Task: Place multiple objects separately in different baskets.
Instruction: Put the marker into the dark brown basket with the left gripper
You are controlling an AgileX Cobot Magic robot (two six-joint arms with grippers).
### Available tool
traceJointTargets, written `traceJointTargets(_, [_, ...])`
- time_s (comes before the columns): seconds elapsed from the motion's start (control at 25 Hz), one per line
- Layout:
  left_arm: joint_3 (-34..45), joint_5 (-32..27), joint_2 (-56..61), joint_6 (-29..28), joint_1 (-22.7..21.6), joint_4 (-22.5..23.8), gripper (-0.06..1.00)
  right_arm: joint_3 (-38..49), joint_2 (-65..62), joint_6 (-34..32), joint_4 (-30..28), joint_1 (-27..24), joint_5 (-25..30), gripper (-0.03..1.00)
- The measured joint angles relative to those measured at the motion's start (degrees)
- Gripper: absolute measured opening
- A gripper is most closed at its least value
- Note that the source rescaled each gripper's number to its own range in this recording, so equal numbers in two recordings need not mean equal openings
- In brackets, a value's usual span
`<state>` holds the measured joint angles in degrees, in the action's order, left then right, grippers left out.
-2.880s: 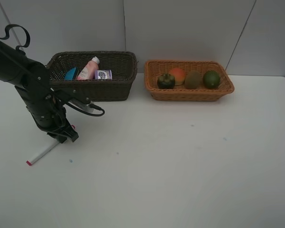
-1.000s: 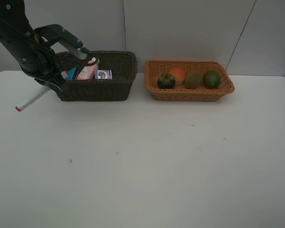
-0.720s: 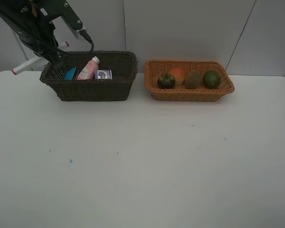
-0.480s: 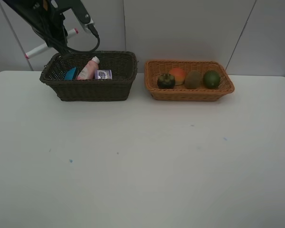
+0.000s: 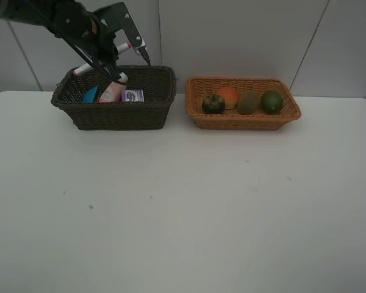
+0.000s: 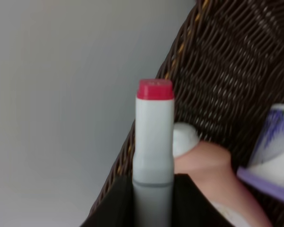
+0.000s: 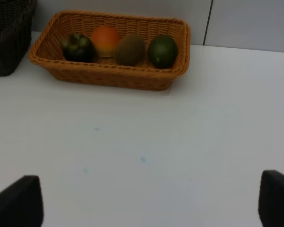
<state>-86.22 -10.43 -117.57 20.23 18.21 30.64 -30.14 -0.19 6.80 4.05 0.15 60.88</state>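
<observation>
My left gripper (image 5: 105, 58) is shut on the white red-tipped marker (image 5: 84, 68) and holds it in the air over the back of the dark brown basket (image 5: 113, 115). In the left wrist view the marker (image 6: 154, 137) sticks out between the fingers (image 6: 109, 210) towards the basket wall (image 6: 227, 61). A pink bottle (image 5: 113, 91), a blue block (image 5: 90, 94) and a purple-lidded tub (image 5: 133, 96) lie in that basket. The light orange basket (image 5: 244, 121) holds a mangosteen (image 5: 213, 104), an orange-red fruit (image 5: 228, 96), a kiwi (image 5: 247, 102) and a green fruit (image 5: 271, 101). My right gripper (image 7: 146, 203) stands open above the table, in front of this basket (image 7: 109, 78).
Both baskets stand side by side at the back of the white table (image 5: 183, 201), close to the grey wall panels (image 5: 232, 36). The right arm does not show in the exterior view.
My left arm has lifted the marker from the table at the left and swung it up and to the right, over the dark basket. The right gripper has not moved.
</observation>
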Motion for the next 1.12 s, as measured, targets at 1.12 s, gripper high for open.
traceJointTargets(1.12, [-0.09, 4.39, -3.39, 0.07, 0.59, 0.00, 0.29, 0.00, 0.00, 0.00, 0.00, 0.00, 0.00, 0.99])
